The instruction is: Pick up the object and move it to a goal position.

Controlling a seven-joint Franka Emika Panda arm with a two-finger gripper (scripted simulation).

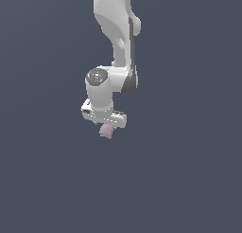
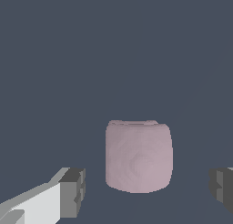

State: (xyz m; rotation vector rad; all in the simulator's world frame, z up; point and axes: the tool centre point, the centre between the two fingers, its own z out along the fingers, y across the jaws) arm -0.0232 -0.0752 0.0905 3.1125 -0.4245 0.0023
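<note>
The object [image 2: 139, 157] is a small pale pink lump with rounded edges, sitting between my two grey fingertips in the wrist view. A gap shows on each side of it, so the fingers [image 2: 73, 191] do not touch it. My gripper [image 2: 148, 191] is open around it. In the exterior view the object [image 1: 106, 131] peeks out just under the white hand, and the gripper [image 1: 108, 129] sits right over it, hiding most of the lump and the fingertips.
The white arm [image 1: 118, 33] comes down from the top of the exterior view. A plain dark grey-blue surface [image 1: 189, 180] surrounds the hand on all sides.
</note>
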